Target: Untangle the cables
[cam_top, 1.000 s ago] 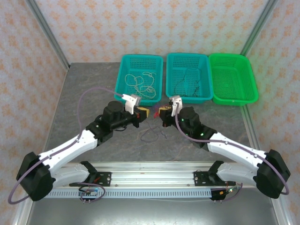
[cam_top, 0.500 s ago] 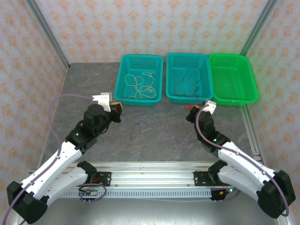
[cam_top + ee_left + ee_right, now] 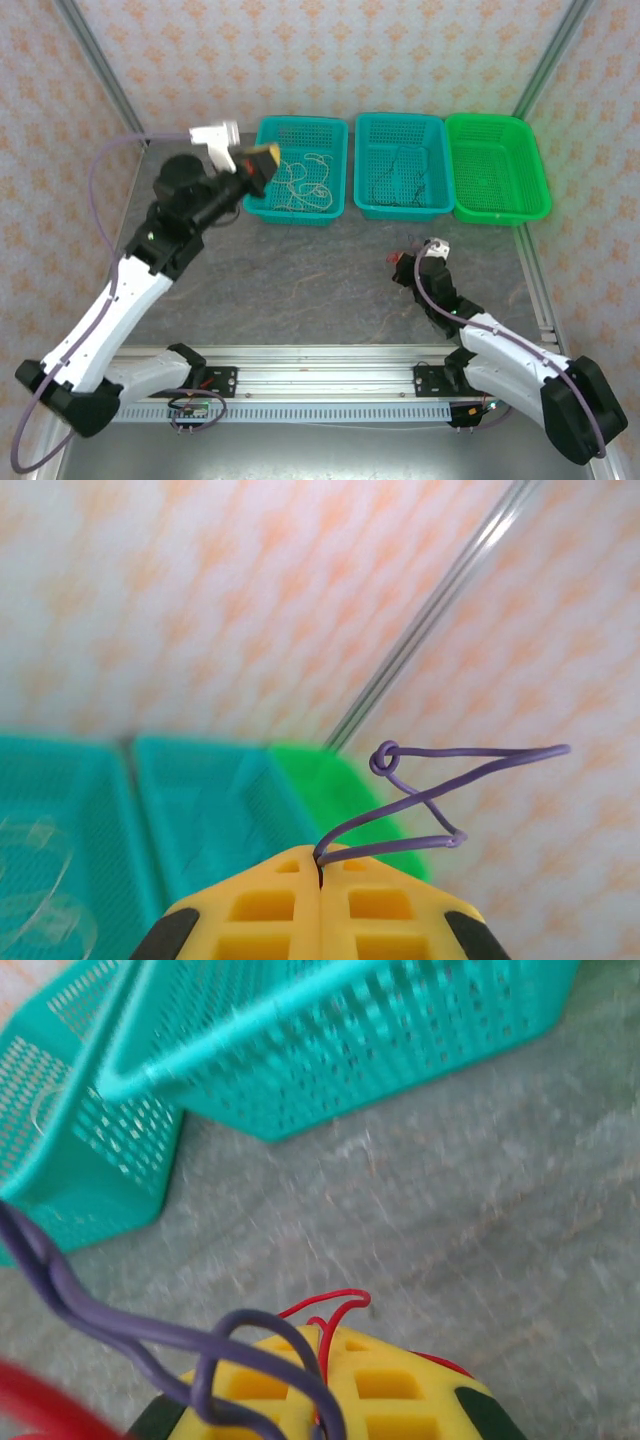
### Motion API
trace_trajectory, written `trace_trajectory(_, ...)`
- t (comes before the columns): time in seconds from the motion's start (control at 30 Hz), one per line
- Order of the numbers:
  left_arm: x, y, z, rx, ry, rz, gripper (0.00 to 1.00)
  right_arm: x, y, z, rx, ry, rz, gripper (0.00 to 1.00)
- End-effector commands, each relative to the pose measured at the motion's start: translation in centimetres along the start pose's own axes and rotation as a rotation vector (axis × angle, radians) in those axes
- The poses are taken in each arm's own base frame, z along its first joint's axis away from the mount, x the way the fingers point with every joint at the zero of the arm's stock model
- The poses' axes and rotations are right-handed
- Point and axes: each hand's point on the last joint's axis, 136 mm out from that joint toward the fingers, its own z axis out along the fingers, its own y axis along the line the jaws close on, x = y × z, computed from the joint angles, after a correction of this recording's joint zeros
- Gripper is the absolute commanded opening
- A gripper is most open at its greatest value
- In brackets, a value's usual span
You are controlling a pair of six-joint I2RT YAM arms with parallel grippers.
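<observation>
My left gripper (image 3: 262, 160) is raised over the near-left corner of the left teal basket (image 3: 300, 120). In the left wrist view its yellow fingers (image 3: 320, 865) are shut on a thin purple cable (image 3: 440, 792) that kinks up to the right and carries a small knot. My right gripper (image 3: 403, 262) is low over the table, right of centre. In the right wrist view it (image 3: 325, 1335) is shut on a thin red cable (image 3: 335, 1310). A purple cable (image 3: 150, 1332) loops across its fingers down to the seam; whether that one is pinched I cannot tell.
A cream-white cable (image 3: 305, 180) lies in the left teal basket. Dark cables (image 3: 400, 185) lie in the middle teal basket (image 3: 400, 116). The green basket (image 3: 495, 118) stands at the back right. Metal frame posts rise at both back corners.
The grippers were close together at the table's middle. The left arm has lifted and swung back-left to the left basket; the right has drawn back and dropped low. No purple cable lies on the table now.
</observation>
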Motion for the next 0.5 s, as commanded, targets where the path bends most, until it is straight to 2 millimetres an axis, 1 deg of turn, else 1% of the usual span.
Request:
trace_trajectory(0.0, -3.3, -3.5, 3.4, 0.143, -0.059, -0.037, 0.0, 0.9, 0.3, -0.1, -0.054, 0.021, 0.079, 0.0)
trace_trajectory(0.03, -3.7, -3.9, 5.2, 0.162, -0.067, -0.034, 0.0, 1.2, 0.2, -0.2, -0.056, 0.024, 0.088, 0.0)
trace_trajectory(0.07, -4.6, -4.7, 6.3, 0.185, -0.086, -0.03, 0.0, 1.4, 0.1, -0.4, -0.062, 0.027, 0.091, 0.0)
trace_trajectory(0.17, -5.4, -6.3, 10.5, 0.263, -0.121, -0.026, 0.0, 1.2, -0.1, -1.1, -0.074, 0.005, 0.103, 0.0)
trace_trajectory(0.2, -5.7, -7.1, 11.4, 0.298, -0.136, -0.018, 0.0, 1.1, -0.2, -1.2, -0.078, 0.001, 0.104, 0.0)
trace_trajectory(0.27, -5.2, -8.2, 14.2, 0.326, -0.149, 0.029, 0.0, 0.8, -0.2, -1.7, -0.09, -0.019, 0.107, 0.0)
trace_trajectory(0.3, -4.8, -8.4, 15.3, 0.319, -0.15, 0.056, 0.0, 0.7, -0.2, -1.9, -0.096, -0.024, 0.107, 0.0)
trace_trajectory(0.37, -2.2, -7.4, 18.9, 0.272, -0.112, 0.104, 0.0, 0.6, -0.2, -2.3, -0.105, -0.032, 0.106, 0.0)
trace_trajectory(0.4, -1.4, -7.0, 20.1, 0.252, -0.102, 0.116, 0.0, 0.5, -0.2, -2.5, -0.108, -0.035, 0.107, 0.0)
trace_trajectory(0.47, 1.5, -4.7, 23.1, 0.186, -0.064, 0.131, 0.0, 0.5, -0.1, -2.8, -0.124, -0.043, 0.118, 0.0)
